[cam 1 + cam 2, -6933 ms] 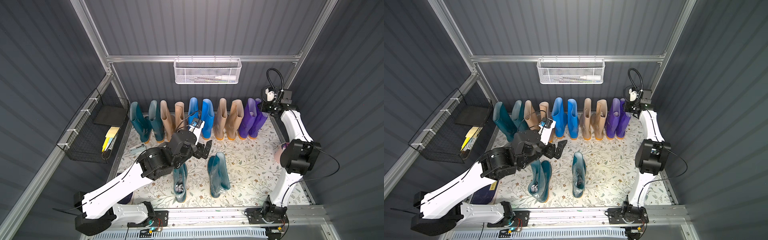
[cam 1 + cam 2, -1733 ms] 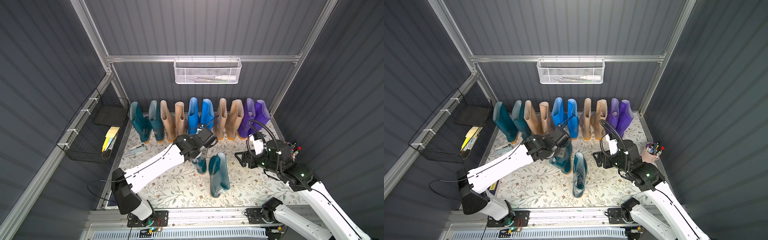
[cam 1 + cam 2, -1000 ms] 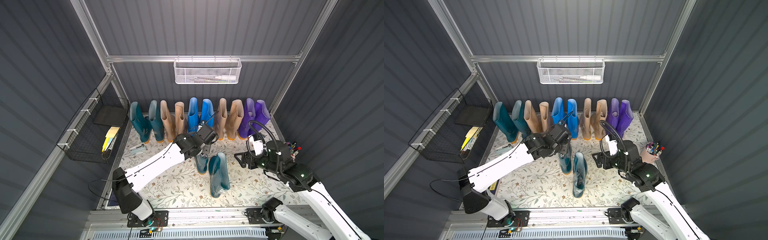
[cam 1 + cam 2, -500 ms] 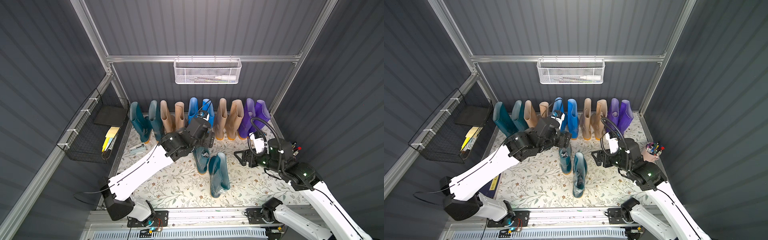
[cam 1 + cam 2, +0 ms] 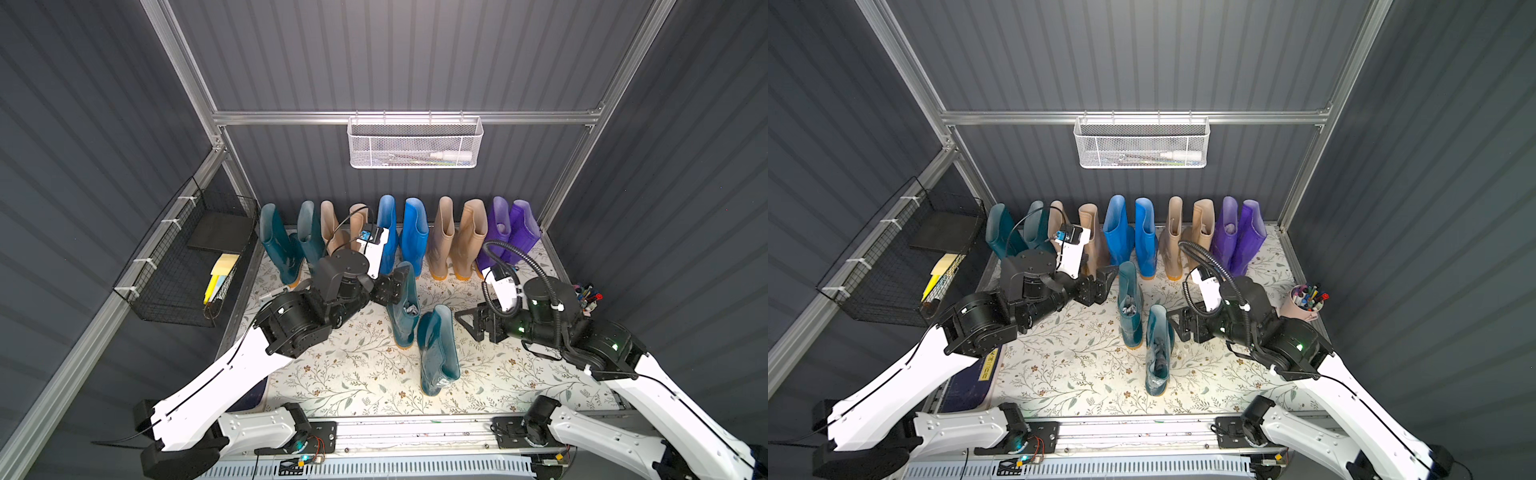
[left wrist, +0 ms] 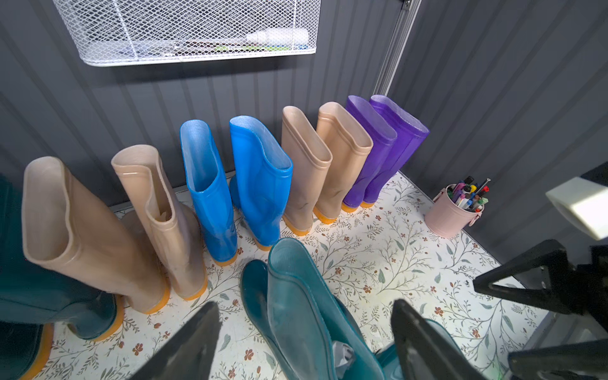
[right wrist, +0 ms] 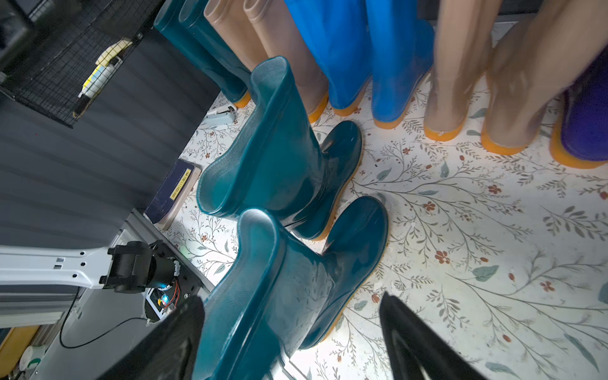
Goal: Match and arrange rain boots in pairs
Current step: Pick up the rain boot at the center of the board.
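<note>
Ten boots stand in a row against the back wall, sorted by colour from the robot's left: a teal pair [image 5: 286, 245], a beige pair [image 6: 164, 230], a blue pair [image 5: 415, 232], a second beige pair [image 5: 469, 237] and a purple pair [image 5: 521, 228], all upright on orange soles. Two more teal boots stand upright out on the floral mat [image 5: 353, 374], in front of the blue pair. They are the rear boot [image 5: 403, 307], with crumpled paper showing inside its shaft, and the front boot [image 5: 438, 353], just beside it to the right and nearer the robot. Whether the two touch I cannot tell. The left hand [image 5: 392, 286] hangs at the rear boot's rim on its left side with its jaws spread. In the left wrist view its fingers [image 6: 194, 339] frame the shaft, with mat showing on both sides. The right hand [image 5: 469, 326] sits just to the right of the front boot, near its top, also spread wide. In the right wrist view its fingers [image 7: 164, 345] flank that shaft, and no contact shows. A pink pen cup [image 5: 1304, 307] stands at the right edge of the mat, nearer the robot than the purple pair. A white basket [image 5: 415, 145] hangs on the back wall, and a black basket [image 5: 187, 266] hangs on the left wall.
</note>
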Robot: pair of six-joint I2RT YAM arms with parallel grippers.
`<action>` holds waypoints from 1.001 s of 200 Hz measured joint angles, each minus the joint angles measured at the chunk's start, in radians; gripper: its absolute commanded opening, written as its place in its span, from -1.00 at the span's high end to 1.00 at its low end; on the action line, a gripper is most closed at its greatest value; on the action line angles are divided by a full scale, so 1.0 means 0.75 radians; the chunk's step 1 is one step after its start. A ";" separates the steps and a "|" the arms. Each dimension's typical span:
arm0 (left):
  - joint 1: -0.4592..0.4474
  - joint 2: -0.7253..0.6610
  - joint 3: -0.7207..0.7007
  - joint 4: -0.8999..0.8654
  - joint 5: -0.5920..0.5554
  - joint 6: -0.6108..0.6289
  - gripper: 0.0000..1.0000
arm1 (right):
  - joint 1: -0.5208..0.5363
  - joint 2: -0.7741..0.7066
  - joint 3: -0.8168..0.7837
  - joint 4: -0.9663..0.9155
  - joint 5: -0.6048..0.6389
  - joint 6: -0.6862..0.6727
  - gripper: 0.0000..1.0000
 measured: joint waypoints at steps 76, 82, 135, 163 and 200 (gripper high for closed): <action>0.000 -0.117 -0.215 0.019 -0.005 -0.038 -0.70 | 0.232 0.083 -0.010 -0.008 0.181 0.072 -0.73; 0.000 -0.125 -0.223 0.019 -0.007 -0.043 -0.70 | 0.249 0.090 -0.010 -0.008 0.193 0.079 -0.73; 0.000 -0.152 -0.244 0.019 -0.019 -0.067 -0.70 | 0.369 0.174 -0.010 -0.007 0.325 0.133 -0.69; 0.000 -0.152 -0.244 0.017 -0.019 -0.068 -0.70 | 0.407 0.219 -0.006 -0.018 0.383 0.160 -0.65; 0.000 -0.152 -0.244 0.008 -0.020 -0.068 -0.70 | 0.470 0.273 0.027 -0.033 0.455 0.198 -0.51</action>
